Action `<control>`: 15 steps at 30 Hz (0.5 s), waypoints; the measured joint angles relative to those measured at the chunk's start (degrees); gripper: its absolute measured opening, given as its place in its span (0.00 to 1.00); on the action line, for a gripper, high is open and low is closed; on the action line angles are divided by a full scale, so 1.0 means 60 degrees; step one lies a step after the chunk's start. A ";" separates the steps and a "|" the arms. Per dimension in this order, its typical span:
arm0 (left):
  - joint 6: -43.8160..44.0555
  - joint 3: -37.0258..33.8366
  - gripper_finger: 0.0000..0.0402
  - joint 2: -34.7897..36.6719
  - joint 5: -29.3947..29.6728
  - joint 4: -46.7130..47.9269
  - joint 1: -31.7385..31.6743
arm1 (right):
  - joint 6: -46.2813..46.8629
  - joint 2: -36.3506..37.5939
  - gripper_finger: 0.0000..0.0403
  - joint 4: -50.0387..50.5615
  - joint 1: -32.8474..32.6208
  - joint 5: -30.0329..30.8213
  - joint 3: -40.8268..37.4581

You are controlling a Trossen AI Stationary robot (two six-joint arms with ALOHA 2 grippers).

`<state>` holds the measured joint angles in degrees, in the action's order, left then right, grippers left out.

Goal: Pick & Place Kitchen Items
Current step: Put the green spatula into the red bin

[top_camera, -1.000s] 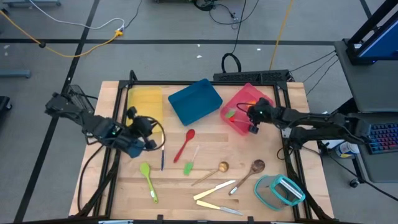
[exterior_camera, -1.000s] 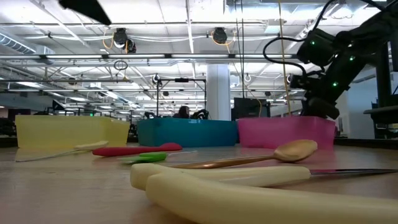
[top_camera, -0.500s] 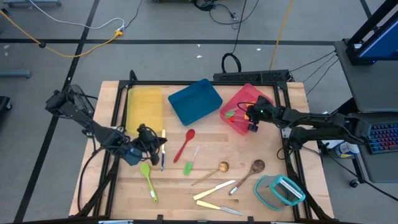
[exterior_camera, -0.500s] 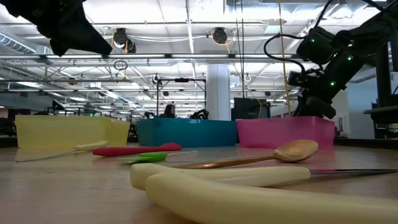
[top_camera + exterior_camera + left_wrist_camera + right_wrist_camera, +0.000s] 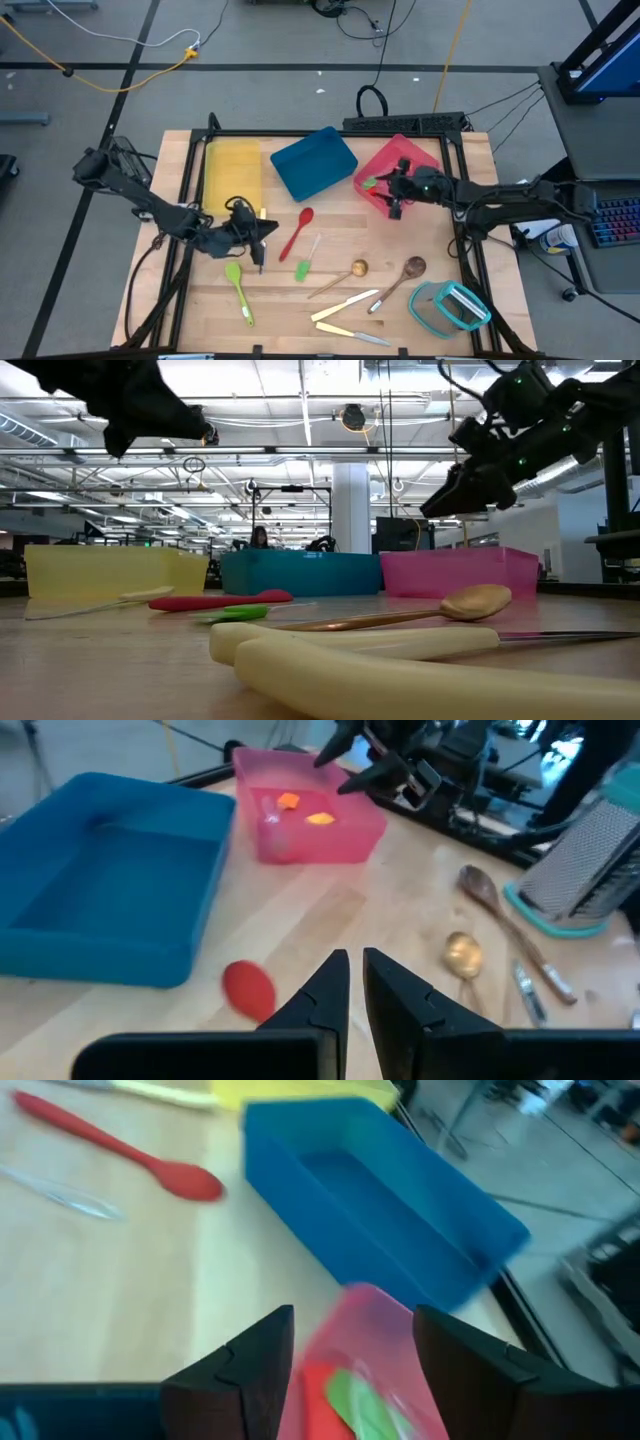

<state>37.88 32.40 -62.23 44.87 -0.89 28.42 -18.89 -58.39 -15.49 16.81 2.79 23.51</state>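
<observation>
I had the right tool (image 5: 384,193) spread wide and empty over the pink tray (image 5: 372,190) near the surface's far right corner; the left tool (image 5: 262,233), fingers narrow and empty, needed lowering onto the red spoon (image 5: 297,231) mid-surface.

Surface (image 5: 420,230) pale planked wood, matt; pink tray (image 5: 378,196), blue tray (image 5: 312,165) smooth plastic, pink semi-translucent; red spoon (image 5: 296,233) glossy; wooden spoon (image 5: 404,274) brown, dull; cream knives (image 5: 345,306) smooth plastic w/ sheen
</observation>
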 joint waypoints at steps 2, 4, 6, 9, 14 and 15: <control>-0.0379 0.0000 0.09 -0.0319 -0.0496 -0.0633 -0.0252 | 0.0054 0.0000 0.50 -0.0092 -0.0338 -0.0007 0.0000; -0.0522 0.0000 0.09 -0.0644 -0.1013 -0.1351 -0.0533 | 0.0046 0.0000 0.50 -0.0098 -0.0654 -0.0007 0.0000; -0.0514 0.0000 0.11 -0.0985 -0.1397 -0.2034 -0.0809 | 0.0061 0.0000 0.50 -0.0098 -0.0928 -0.0007 0.0000; -0.0584 0.0108 0.16 -0.1441 -0.2026 -0.2574 -0.1249 | 0.0274 0.0000 0.50 -0.0098 -0.1273 -0.0009 0.0000; -0.0873 0.1168 0.28 -0.2197 -0.3044 -0.2293 -0.1729 | 0.0762 0.0000 0.50 -0.0095 -0.1723 0.0000 0.0000; -0.0961 0.1484 0.30 -0.2399 -0.3356 -0.2056 -0.1774 | 0.0928 0.0000 0.50 -0.0094 -0.1803 0.0000 0.0000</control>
<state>32.11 41.31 -76.62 24.73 -13.23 17.78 -13.32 -58.39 -16.05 6.00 2.79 23.51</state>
